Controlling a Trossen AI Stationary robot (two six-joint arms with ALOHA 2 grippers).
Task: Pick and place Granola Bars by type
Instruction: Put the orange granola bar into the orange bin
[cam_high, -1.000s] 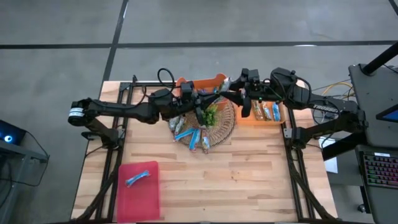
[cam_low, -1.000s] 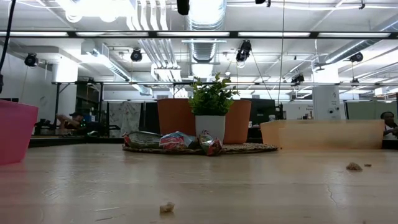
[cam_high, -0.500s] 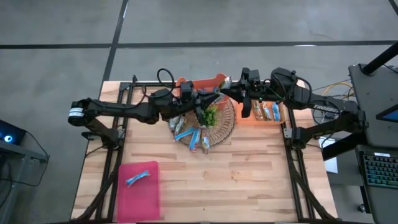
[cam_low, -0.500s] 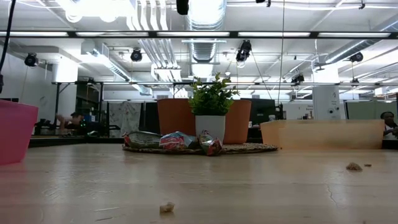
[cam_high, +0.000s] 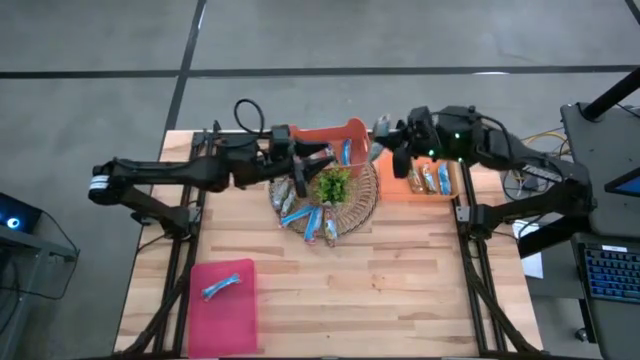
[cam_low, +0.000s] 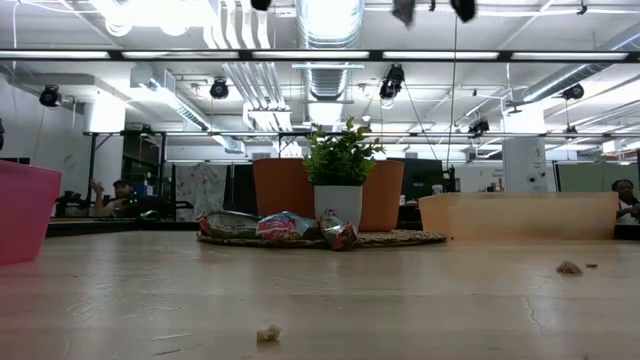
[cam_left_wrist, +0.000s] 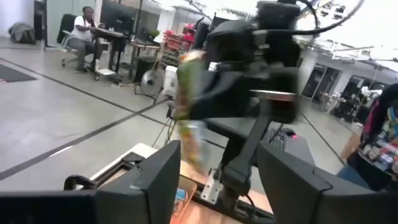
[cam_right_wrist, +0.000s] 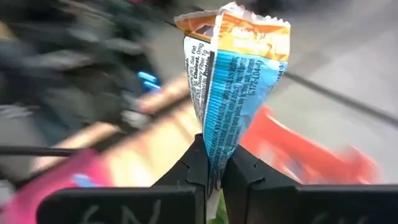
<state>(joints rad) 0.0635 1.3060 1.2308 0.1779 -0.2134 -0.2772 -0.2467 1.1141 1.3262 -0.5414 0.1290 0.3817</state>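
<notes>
My right gripper (cam_right_wrist: 214, 177) is shut on a granola bar (cam_right_wrist: 233, 74) in an orange, blue and white wrapper. It holds the bar in the air near the orange bin (cam_high: 325, 135) at the table's far side. My left gripper (cam_left_wrist: 217, 180) stands open and empty a little to the left of it, facing the right gripper and the bar (cam_left_wrist: 189, 106). In the high view the left gripper (cam_high: 318, 160) is over the far left rim of the round woven mat (cam_high: 365, 205). Several blue bars (cam_high: 305, 215) lie on that mat beside a small potted plant (cam_high: 335, 185). My right gripper pinches the middle of the bar (cam_right_wrist: 213, 167) between its two fingertips. The fingers come about level from the table's right. The bar sticks out crosswise on both sides of them, lifted clear of everything.
An orange tray (cam_high: 405, 188) with several bars stands right of the mat. A pink bin (cam_high: 225, 310) at the near left holds one blue bar (cam_high: 222, 287). Black frame rails run along both table sides. The near half of the wooden table is bare.
The two grippers stood close together over the mat's far side and have drawn apart. My left gripper has pulled back toward the table's left edge. My right gripper has moved toward the far right, and the bar is with it.
</notes>
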